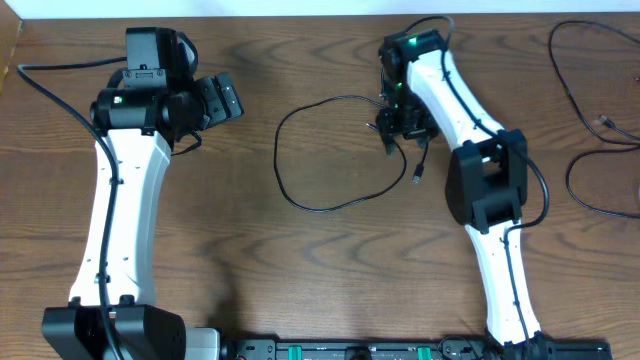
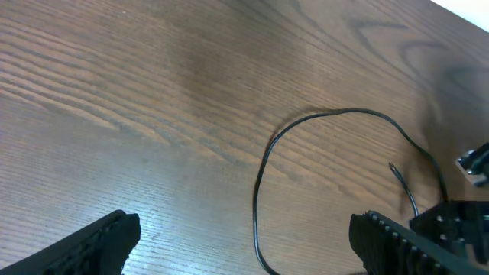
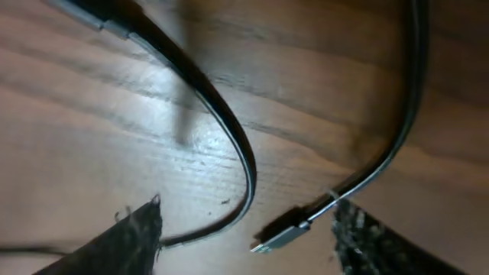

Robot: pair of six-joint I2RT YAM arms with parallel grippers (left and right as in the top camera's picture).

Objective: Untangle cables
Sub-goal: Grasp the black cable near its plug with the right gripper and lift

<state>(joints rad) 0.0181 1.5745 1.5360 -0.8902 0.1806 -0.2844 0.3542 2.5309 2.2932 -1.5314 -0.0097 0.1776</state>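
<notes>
A thin black cable (image 1: 300,195) lies in a wide loop on the wooden table's middle, and its plug end (image 1: 417,178) rests near the right arm. My right gripper (image 1: 393,128) hovers low over the loop's right side. In the right wrist view its fingers (image 3: 248,238) are open, with a curved stretch of cable (image 3: 229,130) and a metal plug tip (image 3: 279,237) lying between them. My left gripper (image 1: 225,98) is open and empty, left of the loop. In the left wrist view the gripper (image 2: 244,246) looks onto the loop (image 2: 263,164). No white cord shows.
Two more thin black cables lie at the far right: one curls near the top right corner (image 1: 572,85), the other arcs by the right edge (image 1: 585,195). The right gripper's body (image 2: 458,221) shows at the edge of the left wrist view.
</notes>
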